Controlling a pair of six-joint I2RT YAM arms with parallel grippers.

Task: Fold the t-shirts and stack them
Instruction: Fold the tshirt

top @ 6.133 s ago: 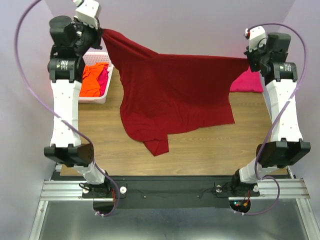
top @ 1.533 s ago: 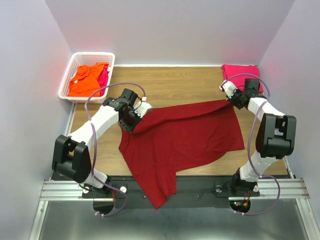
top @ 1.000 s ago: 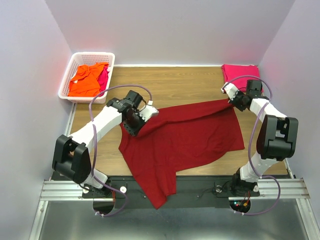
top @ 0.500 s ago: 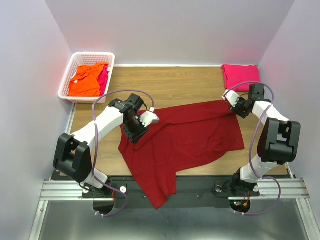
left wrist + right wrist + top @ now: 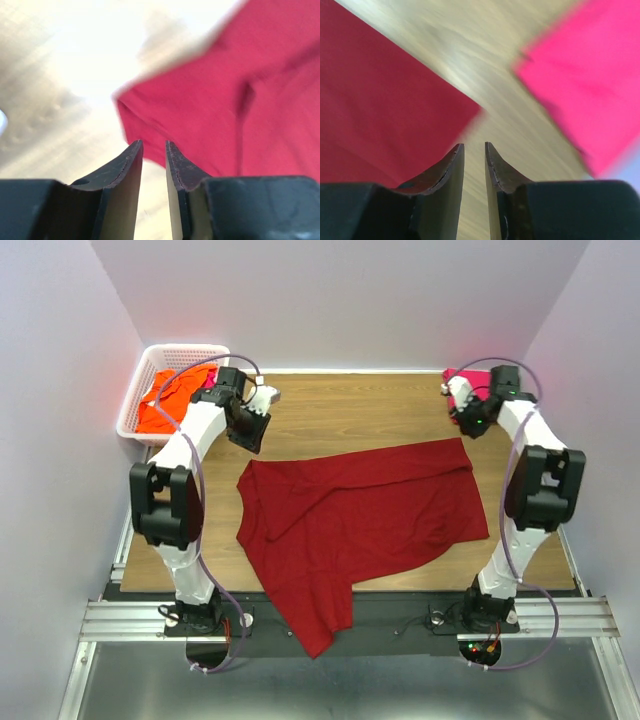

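Note:
The dark red t-shirt lies spread flat across the middle of the table, with one end hanging over the near edge. It also shows in the left wrist view and the right wrist view. My left gripper is lifted off it, beyond its far left corner; its jaws are a little apart and empty. My right gripper is beyond its far right corner, next to a folded magenta-pink t-shirt; its jaws are a little apart and empty.
A white lattice basket stands at the far left with an orange t-shirt in it, partly behind my left arm. The folded pink shirt lies at the far right corner. Purple walls close in the sides and back.
Both grippers have let go of the dark red shirt's far corners and pulled back toward the far side. The shirt now lies flat on the table.

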